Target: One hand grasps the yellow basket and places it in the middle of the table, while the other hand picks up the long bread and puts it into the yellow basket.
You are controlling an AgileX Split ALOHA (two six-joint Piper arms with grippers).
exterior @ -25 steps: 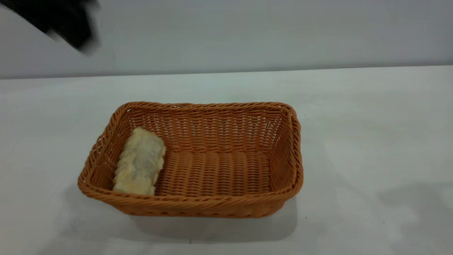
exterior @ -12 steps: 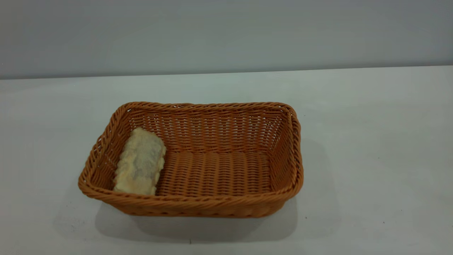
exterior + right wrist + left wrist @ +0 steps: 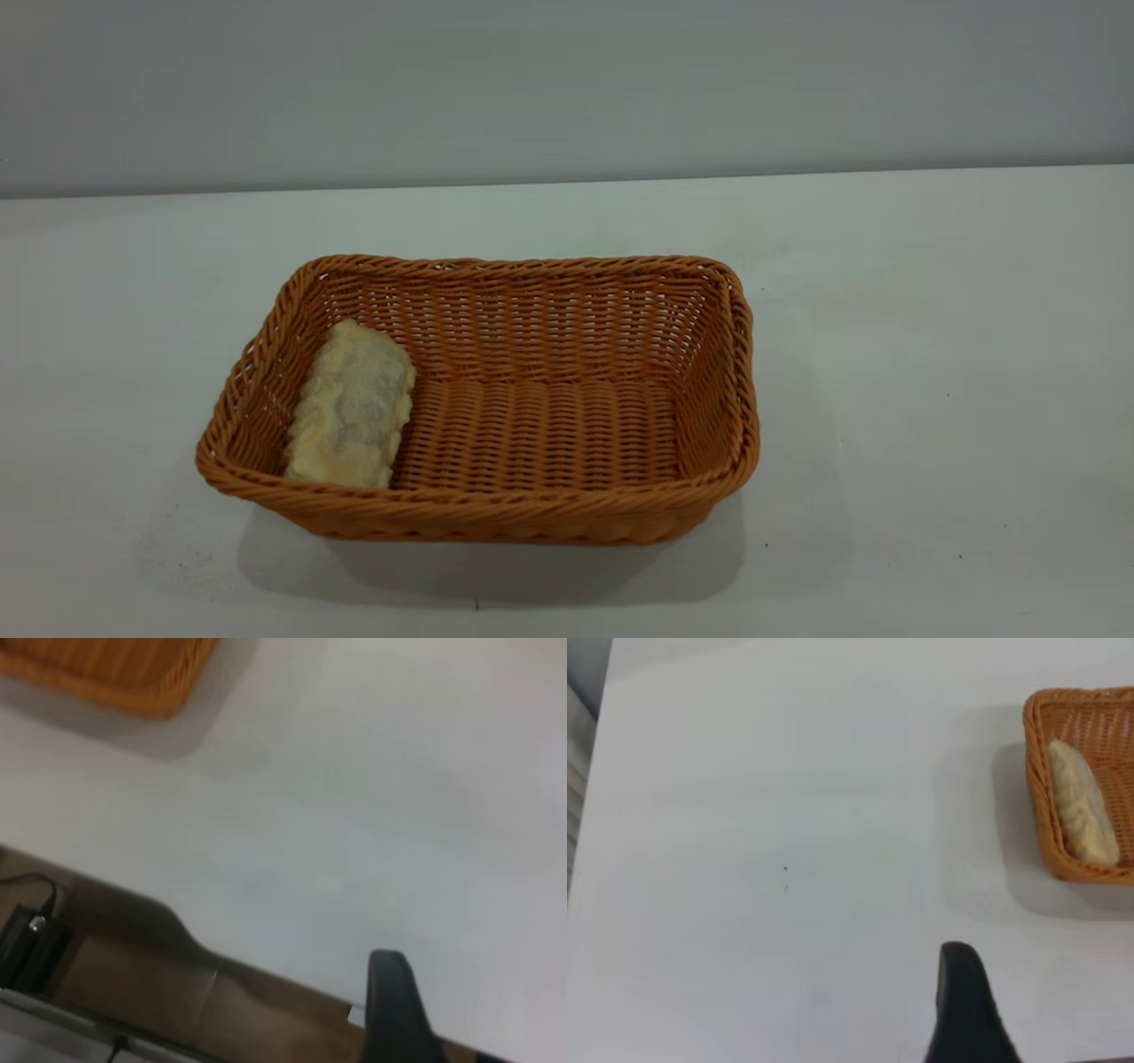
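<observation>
The yellow basket (image 3: 496, 512) stands on the white table (image 3: 930, 354), near the middle of the exterior view. The long bread (image 3: 350, 409) lies inside it at its left end, pale underside up, leaning on the left wall. Neither gripper shows in the exterior view. In the left wrist view a dark part of my left gripper (image 3: 966, 1010) hangs over bare table, well away from the basket (image 3: 1039, 819) and the bread (image 3: 1081, 806). In the right wrist view a dark part of my right gripper (image 3: 394, 1010) is over the table's edge, far from the basket's corner (image 3: 133, 673).
A grey wall runs behind the table. In the right wrist view the table's edge gives way to a brown floor (image 3: 133, 992), with a black box and cable (image 3: 27, 939) on it. A few dark specks (image 3: 785, 868) dot the tabletop.
A dark blurred arm at the top left of the exterior view a second ago has gone out of view. The shadow on the table at the right has gone too. Basket and bread have not moved.
</observation>
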